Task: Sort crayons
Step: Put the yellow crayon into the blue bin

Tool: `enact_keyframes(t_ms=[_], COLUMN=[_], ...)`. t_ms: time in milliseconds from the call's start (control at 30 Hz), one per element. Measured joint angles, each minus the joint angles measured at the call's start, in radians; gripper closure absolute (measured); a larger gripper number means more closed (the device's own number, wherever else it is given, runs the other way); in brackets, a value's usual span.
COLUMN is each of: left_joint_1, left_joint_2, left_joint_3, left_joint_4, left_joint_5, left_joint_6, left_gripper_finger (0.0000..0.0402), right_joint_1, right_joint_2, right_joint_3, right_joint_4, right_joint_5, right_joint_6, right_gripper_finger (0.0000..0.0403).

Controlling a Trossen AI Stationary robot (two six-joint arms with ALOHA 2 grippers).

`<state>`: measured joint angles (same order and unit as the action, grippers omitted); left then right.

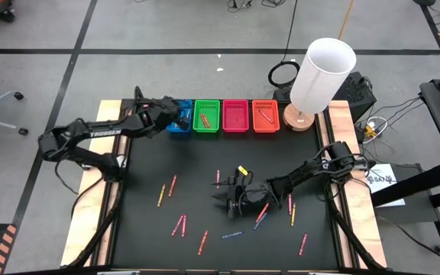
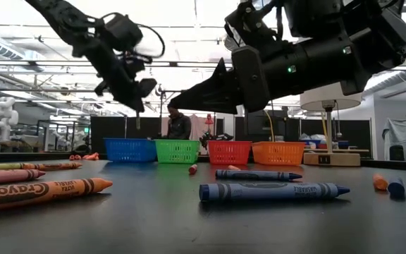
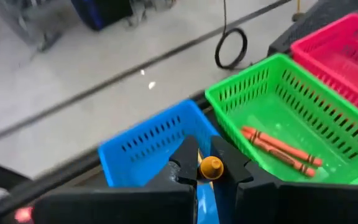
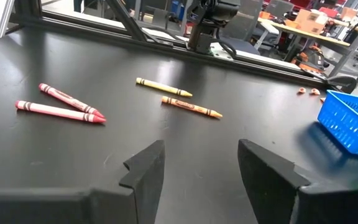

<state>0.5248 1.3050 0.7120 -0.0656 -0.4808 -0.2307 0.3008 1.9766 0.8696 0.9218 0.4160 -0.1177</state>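
Left claw [image 3: 205, 167] over blue basket [image 3: 148, 146], pinched orange crayon [image 3: 211, 167] mostly hidden.

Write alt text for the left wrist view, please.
The left claw, shut on an orange crayon, hangs over the blue basket. Beside it, the green basket holds two orange crayons.

Blue basket [image 1: 179, 126] mostly hidden — left arm covers it.

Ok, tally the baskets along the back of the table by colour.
Blue basket: 1
Green basket: 1
Pink basket: 1
Orange basket: 1
Total: 4
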Motion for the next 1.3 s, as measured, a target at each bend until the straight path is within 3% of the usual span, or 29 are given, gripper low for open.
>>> enact_keyframes(t_ms=[300, 1167, 1300], left_joint_1=[0.029, 0.045, 0.045], left_joint_2=[0.089, 0.090, 0.090], left_joint_3=[0.000, 0.000, 0.000], left_joint_4=[0.006, 0.031, 0.031], left_joint_5=[-0.001, -0.031, -0.032], left_joint_6=[-0.027, -0.026, -0.026], left_gripper_finger=[0.0386, 0.0386, 0.0368], right_joint_1=[0.000, -0.006, -0.006], right_joint_2=[0.000, 0.000, 0.000], right_joint_3=[0.000, 0.000, 0.000], right_joint_4=[-0.001, -0.023, -0.023], right_joint_5=[0.000, 0.000, 0.000], right_joint_6=[-0.002, 0.001, 0.001], right_gripper_finger=[0.0216, 0.0216, 0.0216])
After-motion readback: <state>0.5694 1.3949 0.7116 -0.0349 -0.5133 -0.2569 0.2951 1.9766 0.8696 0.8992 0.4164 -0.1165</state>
